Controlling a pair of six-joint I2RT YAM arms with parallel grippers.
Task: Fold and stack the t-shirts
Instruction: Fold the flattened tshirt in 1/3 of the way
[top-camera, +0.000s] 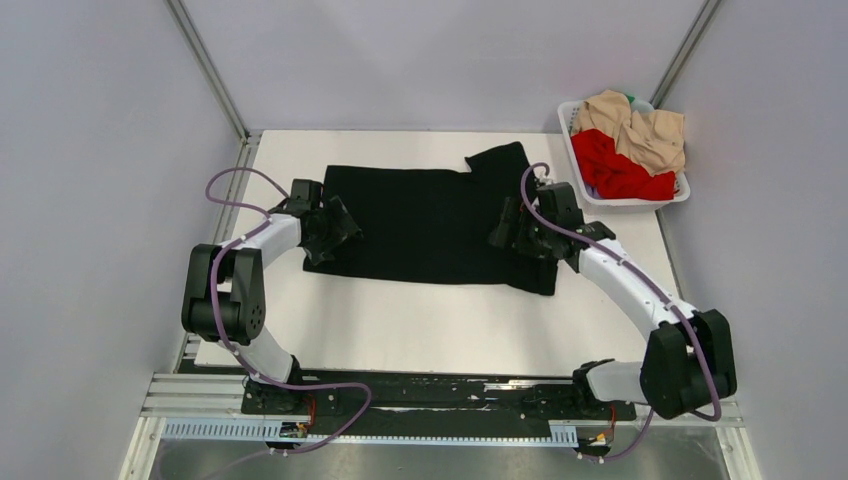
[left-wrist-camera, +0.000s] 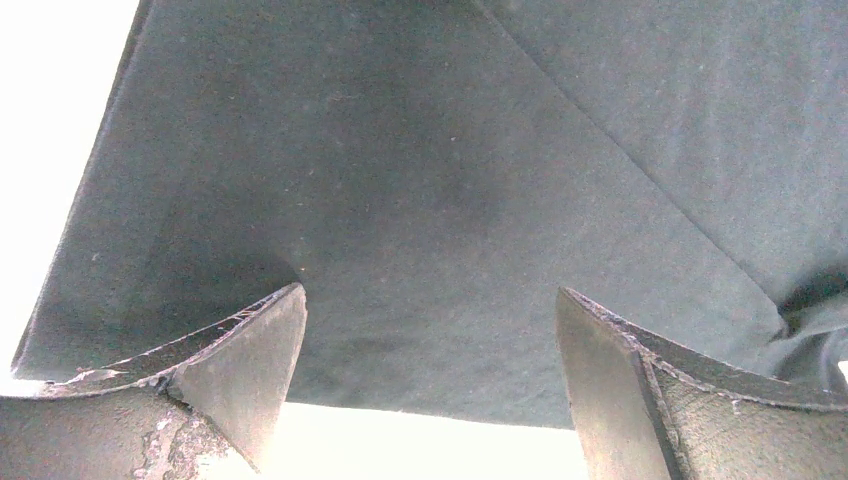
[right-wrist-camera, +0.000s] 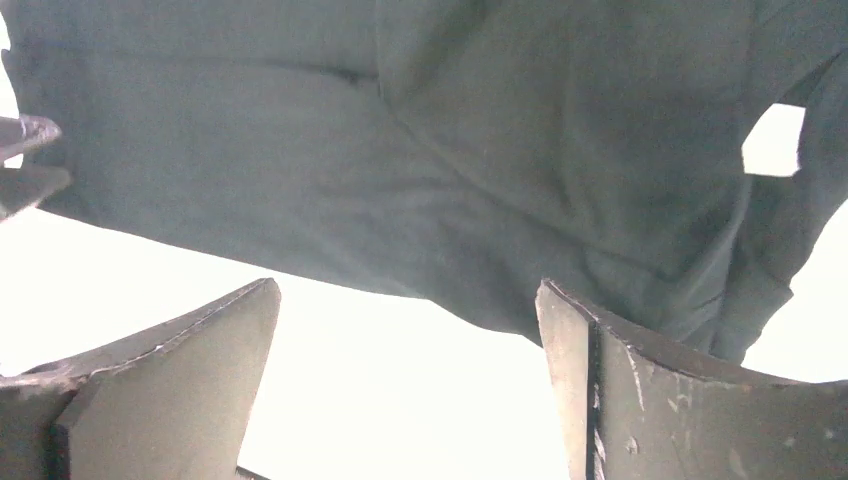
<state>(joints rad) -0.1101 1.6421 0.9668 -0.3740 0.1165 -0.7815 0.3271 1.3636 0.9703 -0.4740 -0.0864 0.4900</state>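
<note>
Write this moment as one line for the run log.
black t-shirt: on table | left gripper: open, over its left edge | right gripper: open, over its right side | red t-shirt, beige t-shirt: in basket

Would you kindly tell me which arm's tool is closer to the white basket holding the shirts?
Right. The right tool hovers over the black shirt's right end, just down and left of the basket. The left tool is over the shirt's left end, on the opposite side.

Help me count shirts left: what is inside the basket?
A crumpled beige shirt lies over a red shirt in the basket; a green scrap peeks behind. Anything beneath them is covered.
</note>
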